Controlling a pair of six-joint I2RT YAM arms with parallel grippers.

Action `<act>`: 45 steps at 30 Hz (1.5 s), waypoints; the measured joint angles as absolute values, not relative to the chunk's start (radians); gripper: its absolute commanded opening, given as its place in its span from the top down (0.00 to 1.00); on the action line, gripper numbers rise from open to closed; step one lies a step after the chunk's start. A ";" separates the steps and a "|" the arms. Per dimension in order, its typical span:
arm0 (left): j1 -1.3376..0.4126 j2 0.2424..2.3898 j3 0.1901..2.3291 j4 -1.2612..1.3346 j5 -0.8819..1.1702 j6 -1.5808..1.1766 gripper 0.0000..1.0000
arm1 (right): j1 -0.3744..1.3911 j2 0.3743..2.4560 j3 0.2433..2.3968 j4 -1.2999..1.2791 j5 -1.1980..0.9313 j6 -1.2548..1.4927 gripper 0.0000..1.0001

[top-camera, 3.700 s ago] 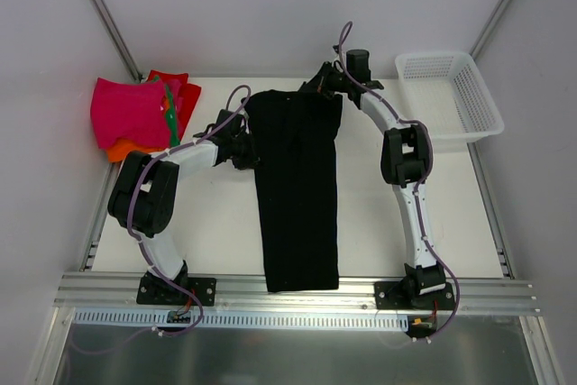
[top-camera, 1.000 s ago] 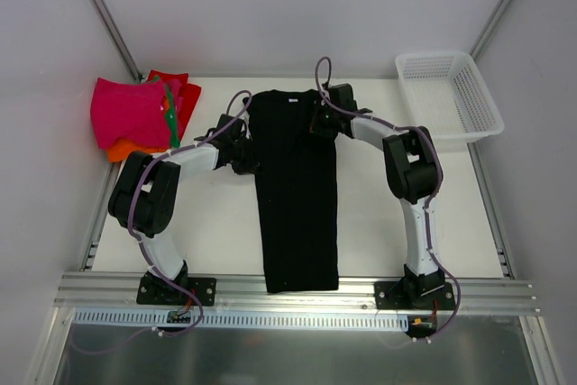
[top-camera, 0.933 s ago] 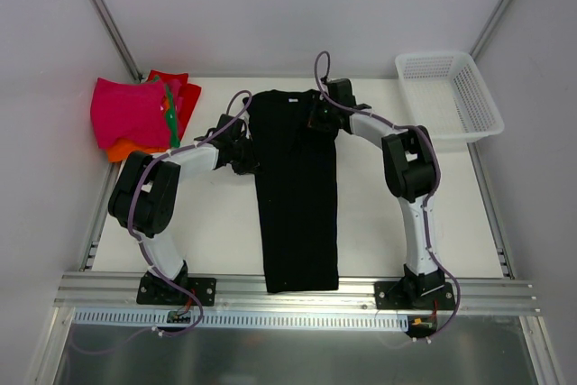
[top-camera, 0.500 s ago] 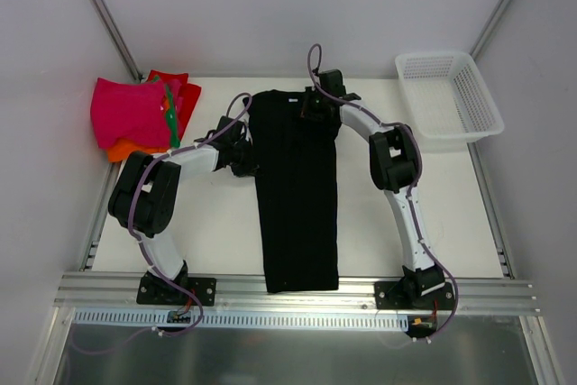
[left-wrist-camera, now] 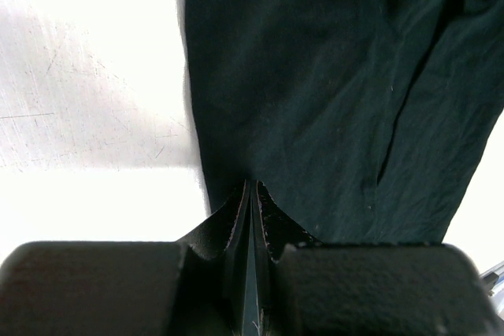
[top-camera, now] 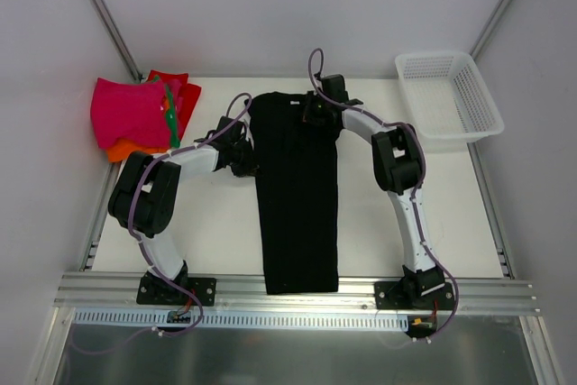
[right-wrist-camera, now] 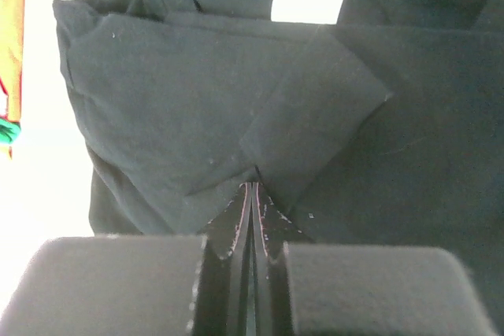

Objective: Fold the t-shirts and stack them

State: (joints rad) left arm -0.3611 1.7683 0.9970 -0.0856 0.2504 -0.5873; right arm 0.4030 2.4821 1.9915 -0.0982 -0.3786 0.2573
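Top external | L tool (top-camera: 248, 163), R tool (top-camera: 315, 115) pinch black shirt (top-camera: 297, 214) edges

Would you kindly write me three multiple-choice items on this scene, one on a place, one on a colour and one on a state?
1. Where on the table does the white basket stand?
A. far right corner
B. far left corner
C. middle of the near edge

2. What colour is the top shirt of the folded pile?
A. green
B. magenta-pink
C. white

3. How does the left gripper stand?
A. wide open above the pile
B. shut on the basket's rim
C. shut on the left edge of the black t-shirt

Answers:
1 A, since the top view shows the basket at the far right.
2 B, since magenta cloth lies over the other colours.
3 C, since the left wrist view shows the fingers pressed together on the dark cloth's edge.
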 measured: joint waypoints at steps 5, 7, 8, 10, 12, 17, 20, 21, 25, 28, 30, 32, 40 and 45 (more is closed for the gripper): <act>-0.361 1.764 0.986 -0.084 0.249 -0.587 0.96 | 0.403 2.368 1.805 -0.011 -0.339 0.257 0.99; -0.361 1.763 0.982 -0.084 0.249 -0.587 0.96 | 0.403 2.337 1.766 0.008 -0.322 0.257 1.00; -0.361 1.763 0.982 -0.085 0.248 -0.587 0.96 | 0.403 2.327 1.757 0.017 -0.315 0.257 0.99; -0.361 1.761 0.982 -0.085 0.248 -0.587 0.96 | 0.403 2.309 1.745 0.031 -0.301 0.256 1.00; -0.361 1.759 0.982 -0.084 0.248 -0.587 0.96 | 0.403 2.294 1.736 0.043 -0.292 0.253 0.99; -0.361 1.758 0.982 -0.085 0.242 -0.587 0.97 | 0.403 2.268 1.708 0.069 -0.279 0.250 0.94; -0.361 1.758 0.982 -0.084 0.235 -0.587 0.97 | 0.403 2.246 1.657 0.078 -0.267 0.250 0.94; -0.361 1.758 0.982 -0.084 0.233 -0.587 0.97 | 0.403 2.235 1.633 0.078 -0.263 0.250 0.94; -0.361 1.758 0.982 -0.084 0.231 -0.587 0.97 | 0.403 2.217 1.570 0.074 -0.248 0.250 0.93; -0.361 1.758 0.982 -0.085 0.230 -0.587 0.97 | 0.403 2.217 1.558 0.070 -0.247 0.251 0.91; -0.361 1.758 0.982 -0.084 0.230 -0.587 0.97 | 0.403 2.217 1.559 0.071 -0.247 0.253 0.89; -0.361 1.758 0.982 -0.084 0.230 -0.587 0.97 | 0.403 2.217 1.562 0.072 -0.248 0.254 0.87; -0.361 1.758 0.982 -0.084 0.229 -0.587 0.97 | 0.403 2.242 1.635 0.056 -0.266 0.264 0.72; -0.361 1.758 0.982 -0.084 0.229 -0.587 0.97 | 0.403 2.262 1.655 0.045 -0.279 0.271 0.71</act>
